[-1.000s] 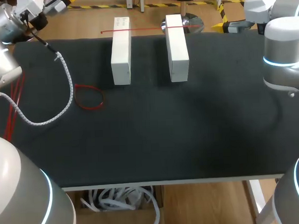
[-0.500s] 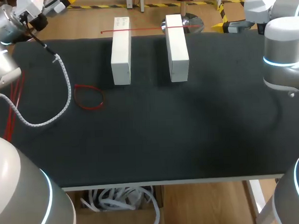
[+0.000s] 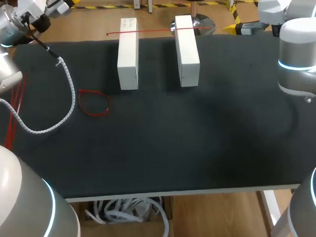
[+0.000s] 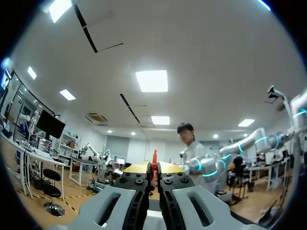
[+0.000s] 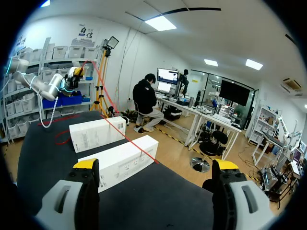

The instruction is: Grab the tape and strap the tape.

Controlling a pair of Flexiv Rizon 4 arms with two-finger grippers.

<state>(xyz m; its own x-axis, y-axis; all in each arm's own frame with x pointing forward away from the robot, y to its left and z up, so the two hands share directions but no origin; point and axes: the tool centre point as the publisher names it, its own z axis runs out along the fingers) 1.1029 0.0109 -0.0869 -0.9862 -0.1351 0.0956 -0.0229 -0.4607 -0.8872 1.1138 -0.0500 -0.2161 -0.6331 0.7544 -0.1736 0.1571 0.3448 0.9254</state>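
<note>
The table (image 3: 201, 137) is covered with a black mat. Two white boxes lie flat on it, side by side and apart, ahead of the right gripper (image 5: 156, 165): the near box (image 3: 187, 44) and the far box (image 3: 128, 54). A red tape loop (image 3: 94, 103) lies on the mat beyond the far box. Past the loop, a spiral-wrapped cable (image 3: 68, 96) hangs from the left arm.
</note>
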